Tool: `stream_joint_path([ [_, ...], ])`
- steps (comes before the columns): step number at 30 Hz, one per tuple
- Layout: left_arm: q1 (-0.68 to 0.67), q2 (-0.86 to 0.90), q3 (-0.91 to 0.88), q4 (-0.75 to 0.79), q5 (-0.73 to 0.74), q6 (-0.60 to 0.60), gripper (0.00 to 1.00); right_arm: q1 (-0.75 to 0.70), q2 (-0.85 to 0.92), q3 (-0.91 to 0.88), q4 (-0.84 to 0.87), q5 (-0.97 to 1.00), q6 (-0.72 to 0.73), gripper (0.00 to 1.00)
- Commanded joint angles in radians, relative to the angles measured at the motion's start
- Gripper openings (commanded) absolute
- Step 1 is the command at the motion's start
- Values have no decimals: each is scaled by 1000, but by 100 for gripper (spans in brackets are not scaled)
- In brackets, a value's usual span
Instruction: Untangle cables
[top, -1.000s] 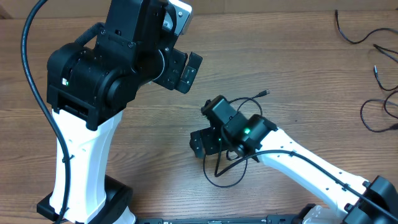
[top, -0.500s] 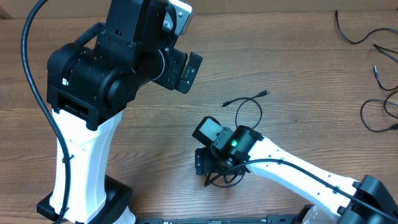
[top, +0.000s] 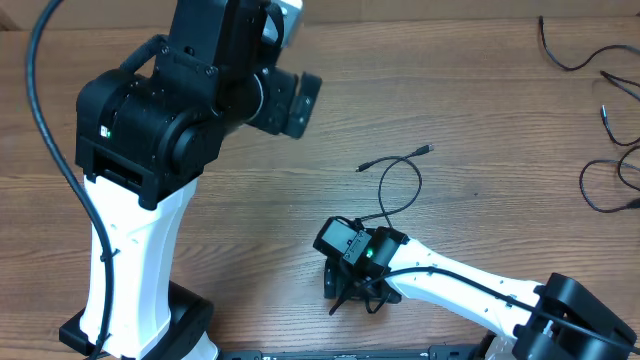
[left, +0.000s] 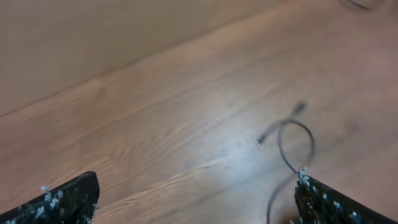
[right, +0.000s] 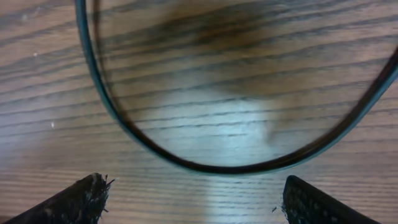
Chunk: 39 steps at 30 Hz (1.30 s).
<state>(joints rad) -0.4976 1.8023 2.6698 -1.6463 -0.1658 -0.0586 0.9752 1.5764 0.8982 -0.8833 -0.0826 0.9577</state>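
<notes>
A thin black cable (top: 402, 180) lies on the wooden table in a loop, its two plug ends near the middle. It also shows in the left wrist view (left: 287, 140), blurred. My right gripper (top: 350, 292) is open and low over the near part of this cable; a loop of the cable (right: 205, 163) curves on the table just ahead of its fingertips (right: 194, 202). My left gripper (left: 196, 199) is open and empty, held high above the table at the left. More loose black cables (top: 600, 120) lie at the far right.
The left arm's white column and black base (top: 130, 270) stand at the left. A thick black robot wire (top: 55, 130) arcs beside it. The right arm's white link (top: 470, 295) stretches from the lower right.
My right gripper has moved toward the near edge and down, off the cable's upper loop to its lower part. The left wrist has turned slightly.
</notes>
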Motion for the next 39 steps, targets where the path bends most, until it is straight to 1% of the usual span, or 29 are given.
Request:
stream_joint_path([
  [1, 5, 9, 2, 1, -226, -116, 100, 2, -2, -2, 23, 19, -12, 88],
  [3, 24, 9, 2, -6, -274, -115, 100, 2, -2, -2, 22, 19, -28, 88],
  [4, 42, 6, 2, -6, -272, -116, 100, 2, -2, -2, 23, 18, -40, 88],
  [8, 121, -6, 3, -1, -182, -114, 100, 2, -2, -2, 26, 18, -79, 88],
  [11, 183, -11, 3, -7, -158, -122, 100, 2, -2, -2, 39, 18, -103, 91],
  [15, 270, -11, 3, -21, -146, -132, 100, 2, -2, -2, 54, 18, -111, 92],
  [19, 303, -9, 3, -7, -54, -122, 100, -5, -2, -1, 106, -11, -178, 97],
  [23, 303, -9, 3, 8, -34, -109, 100, -42, 18, -1, 142, -70, -207, 99],
  [27, 303, -9, 3, 7, -23, -98, 100, -82, 88, -1, 193, -138, -241, 94],
  [30, 303, -9, 3, 7, -23, -98, 100, -114, 121, 10, 205, -188, -296, 90],
  [32, 303, -9, 3, 3, -23, -98, 100, -134, 128, 12, 204, -181, -309, 90],
  [34, 303, -9, 3, 1, -23, -97, 100, -145, 135, 11, 187, -95, -308, 90],
  [35, 303, -9, 3, 1, -23, -96, 100, -145, 142, 9, 186, -44, -308, 88],
  [36, 303, -9, 3, 2, -23, -95, 100, -145, 151, 6, 191, -16, -308, 81],
  [37, 303, -9, 3, 2, -24, -94, 100, -145, 163, 5, 199, -6, -309, 76],
  [39, 303, -9, 3, -2, -24, -92, 100, -144, 216, 5, 222, -11, -309, 71],
])
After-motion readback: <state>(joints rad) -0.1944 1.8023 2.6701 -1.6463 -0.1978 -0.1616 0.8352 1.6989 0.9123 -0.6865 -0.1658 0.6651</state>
